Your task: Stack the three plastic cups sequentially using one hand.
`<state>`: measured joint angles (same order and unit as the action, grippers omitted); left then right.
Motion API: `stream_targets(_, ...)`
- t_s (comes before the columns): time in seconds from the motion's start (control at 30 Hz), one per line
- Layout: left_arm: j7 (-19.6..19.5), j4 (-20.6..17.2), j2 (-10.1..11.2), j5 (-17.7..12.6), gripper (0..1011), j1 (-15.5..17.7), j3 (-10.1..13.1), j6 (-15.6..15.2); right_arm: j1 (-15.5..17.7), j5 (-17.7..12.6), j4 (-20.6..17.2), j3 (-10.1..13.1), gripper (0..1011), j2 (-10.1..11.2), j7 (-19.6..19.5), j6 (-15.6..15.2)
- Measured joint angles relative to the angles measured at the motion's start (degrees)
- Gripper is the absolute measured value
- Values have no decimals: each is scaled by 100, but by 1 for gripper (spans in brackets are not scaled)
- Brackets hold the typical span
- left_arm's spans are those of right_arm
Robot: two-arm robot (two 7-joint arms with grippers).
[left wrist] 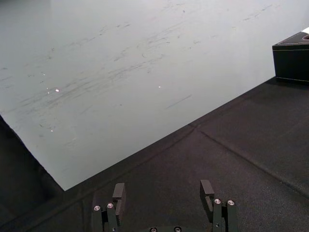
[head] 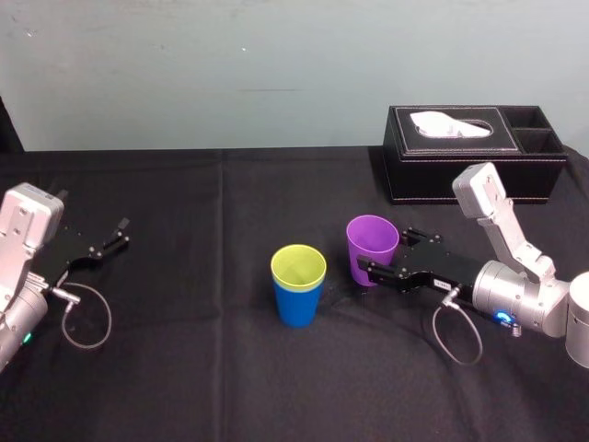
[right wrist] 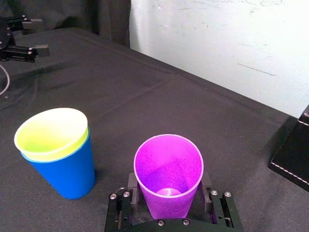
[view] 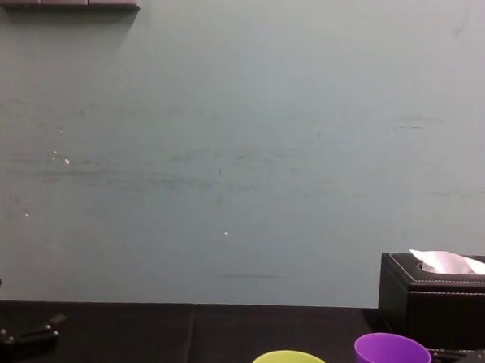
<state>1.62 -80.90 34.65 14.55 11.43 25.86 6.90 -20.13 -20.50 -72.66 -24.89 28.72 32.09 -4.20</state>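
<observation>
Two cups were stacked, yellow-green (head: pixel 298 264) inside blue (head: pixel 298 306); my right pincer (head: pixel 381 252) clasped the purple cup (head: pixel 372 238) beside them. My left pincer (head: pixel 110 237) sat released, far left.

Your left gripper (left wrist: pixel 163 197) hangs with fingers (left wrist: pixel 119 193) spread over the black cloth (left wrist: pixel 231 145); the black box (left wrist: pixel 292 62) sits at two o'clock, well apart.

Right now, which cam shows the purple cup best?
Right wrist view: the purple cup appears close up and nearly whole, interior included, sitting inside the right gripper. Head view shows it smaller, from above; chest view catches just its upper part. Left gripper is parked far left.
</observation>
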Motion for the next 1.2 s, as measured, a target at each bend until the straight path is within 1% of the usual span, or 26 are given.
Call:
stream_targets(0.27, 0, 0, 0, 0, 1010, 0, 0, 0, 1, -5, -4, 3, 721, 3, -2, 0)
stream_targets(0.8, 0, 0, 0, 0, 1010, 0, 0, 0, 19, -14, -28, 16, 722, 10, -3, 1)
stream_targets(0.87, 0, 0, 0, 0, 1010, 0, 0, 0, 48, -33, -71, 43, 721, 24, -6, 3)
stream_targets(1.0, 0, 0, 0, 0, 1010, 0, 0, 0, 178, -119, -277, 145, 721, 101, -51, -12)
stream_targets(1.2, 0, 0, 0, 0, 1010, 0, 0, 0, 384, -258, -638, 308, 721, 265, -106, -71)
